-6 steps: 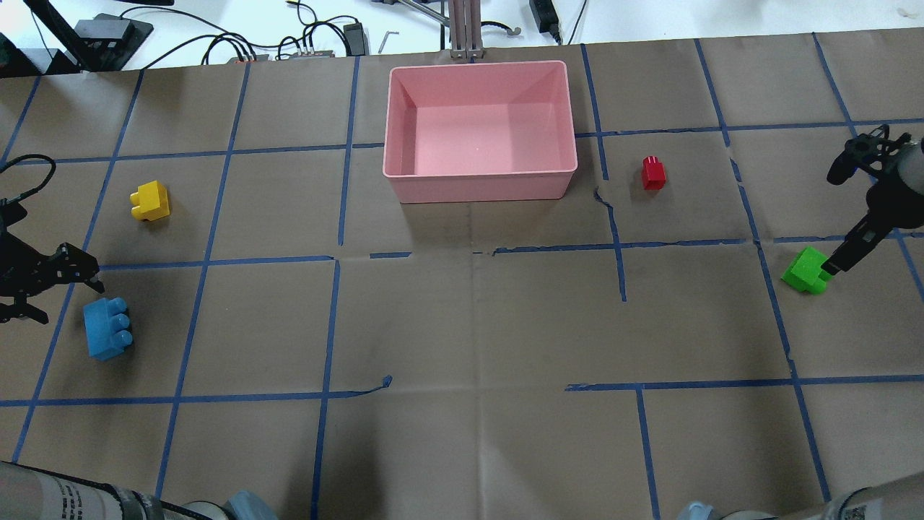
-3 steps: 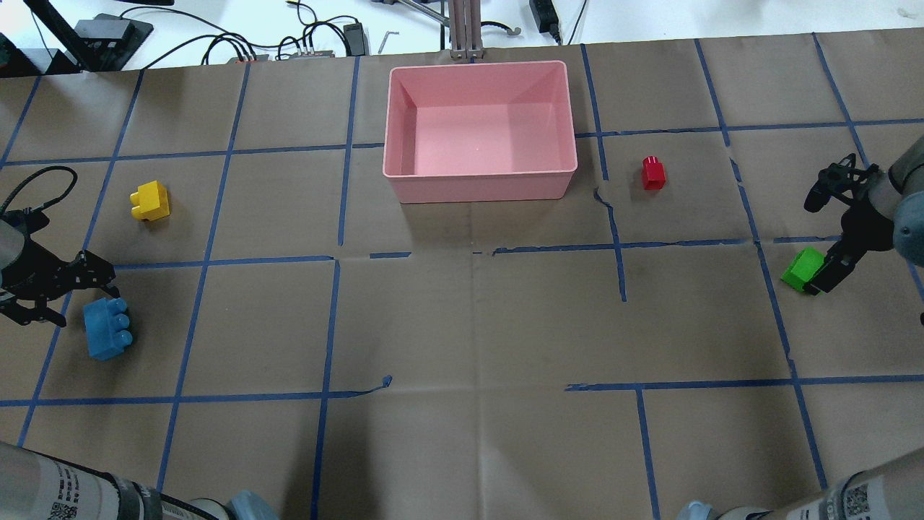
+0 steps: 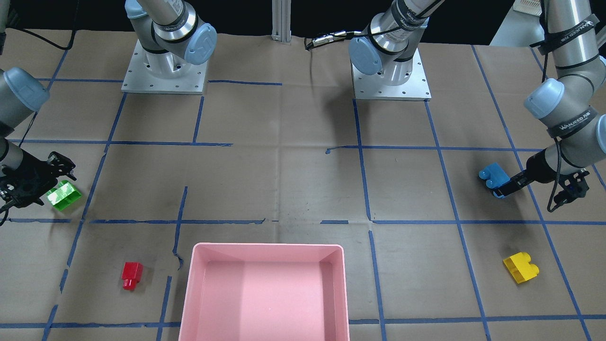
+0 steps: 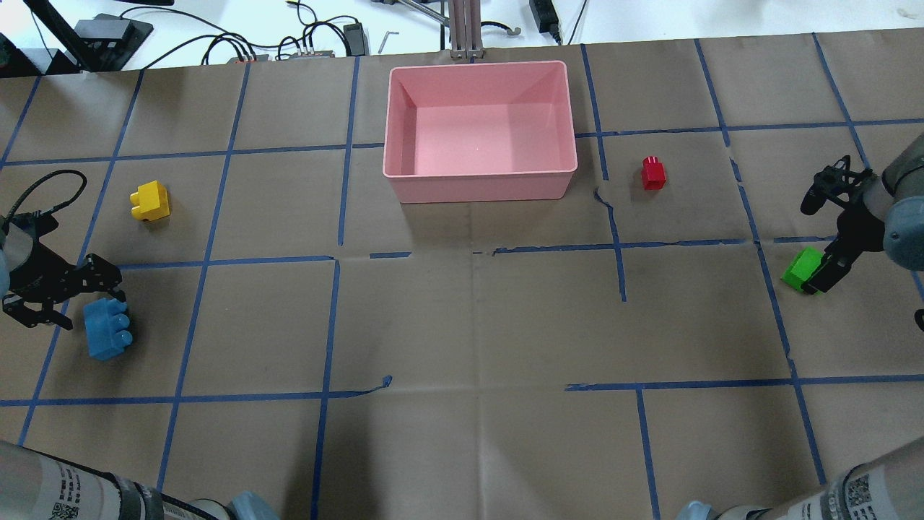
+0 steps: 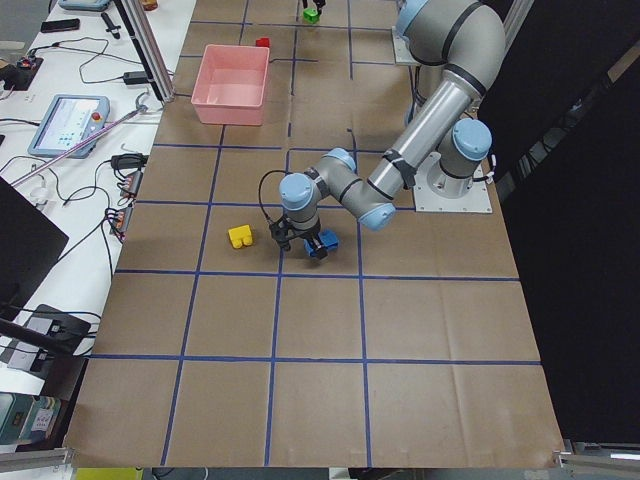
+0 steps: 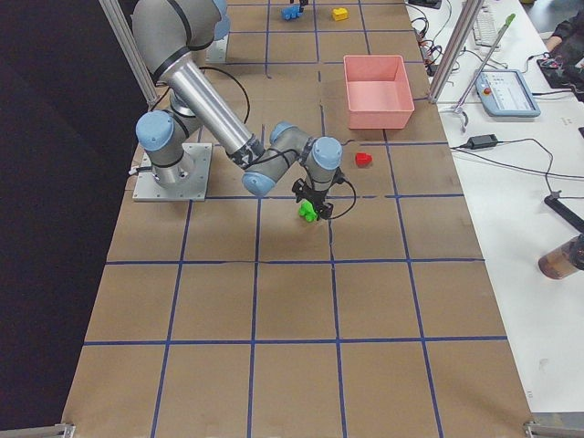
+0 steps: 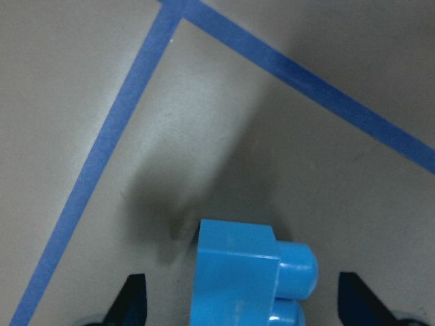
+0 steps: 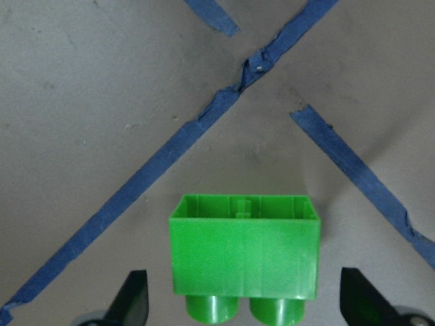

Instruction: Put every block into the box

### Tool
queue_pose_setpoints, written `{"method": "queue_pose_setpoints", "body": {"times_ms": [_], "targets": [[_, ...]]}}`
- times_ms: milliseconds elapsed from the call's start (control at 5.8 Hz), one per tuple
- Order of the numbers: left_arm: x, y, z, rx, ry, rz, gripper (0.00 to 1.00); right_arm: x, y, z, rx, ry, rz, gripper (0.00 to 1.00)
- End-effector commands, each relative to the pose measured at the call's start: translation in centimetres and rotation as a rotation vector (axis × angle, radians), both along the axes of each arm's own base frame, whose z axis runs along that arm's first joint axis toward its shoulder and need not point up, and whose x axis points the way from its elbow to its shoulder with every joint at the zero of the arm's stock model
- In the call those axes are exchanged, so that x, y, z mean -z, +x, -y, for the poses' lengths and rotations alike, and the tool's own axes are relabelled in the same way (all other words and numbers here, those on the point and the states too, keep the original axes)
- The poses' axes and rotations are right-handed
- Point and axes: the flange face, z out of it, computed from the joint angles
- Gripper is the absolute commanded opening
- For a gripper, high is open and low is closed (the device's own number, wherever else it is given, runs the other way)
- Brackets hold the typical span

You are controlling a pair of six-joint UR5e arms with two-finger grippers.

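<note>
The light-blue three-stud block [image 4: 108, 331] lies at the table's left, studs sideways. My left gripper [image 4: 101, 297] is open and low at its far end; in the left wrist view its fingertips [image 7: 136, 299] stand on both sides of the block [image 7: 238, 272]. The green block [image 4: 800, 267] lies on its side at the right. My right gripper [image 4: 819, 278] is open and straddles it, as the right wrist view [image 8: 245, 255] shows. The yellow block [image 4: 150, 200] and the red block [image 4: 654, 173] lie alone. The pink box [image 4: 480, 173] holds nothing.
Brown paper with a blue tape grid covers the table. Cables and power supplies [image 4: 303, 43] lie beyond the far edge behind the box. Both arm bases [image 3: 163, 71] stand at the robot's side.
My left gripper has moved down toward the blue block until its fingers flank the block's end. My right gripper has shifted down over the green block. No block has moved.
</note>
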Motion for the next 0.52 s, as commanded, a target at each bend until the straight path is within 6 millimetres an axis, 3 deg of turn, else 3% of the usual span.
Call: {"method": "queue_pose_setpoints", "body": {"times_ms": [0,345], "targets": [[0.71,-0.51,-0.60,0.004,0.015,-0.013,0.98,0.47,-0.22,0.21,0.004,0.010,-0.002,0.99],[1.38,-0.33,-0.52,0.002,0.022,-0.020,0.98,0.34,-0.28,0.21,0.002,0.011,-0.006,0.68]]}}
